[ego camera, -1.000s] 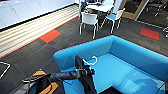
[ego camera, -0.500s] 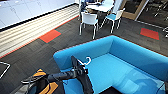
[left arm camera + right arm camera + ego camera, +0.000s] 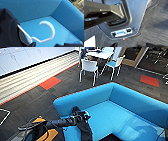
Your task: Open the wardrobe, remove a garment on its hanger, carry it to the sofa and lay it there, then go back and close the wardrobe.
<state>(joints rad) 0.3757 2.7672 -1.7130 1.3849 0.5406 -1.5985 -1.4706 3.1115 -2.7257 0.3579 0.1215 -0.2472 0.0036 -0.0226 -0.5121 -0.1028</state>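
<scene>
The blue sofa [image 3: 120, 114] takes up the lower right of the head view. My left arm reaches over its near armrest, and my left gripper [image 3: 83, 117] hangs above the seat's left end. The black garment [image 3: 84, 128] lies limp under the gripper and runs down the seat's front. In the left wrist view the white hanger [image 3: 53, 31] rests with its hook on the sofa seat [image 3: 37, 25], its bar running into the garment [image 3: 8, 31]. My left gripper [image 3: 48, 45] is open, its fingertips [image 3: 32, 44] wide apart, one next to the hanger's neck. My right gripper [image 3: 132, 45] hangs open over grey carpet.
White chairs [image 3: 88, 68] and a table [image 3: 100, 53] stand beyond the sofa. Dark carpet with orange patches [image 3: 50, 82] lies to the left. White cabinets [image 3: 22, 57] line the far wall. My own base [image 3: 121, 18] shows in the right wrist view.
My left gripper has opened and let go of the hanger. The hanger and garment have sunk a little onto the sofa seat.
</scene>
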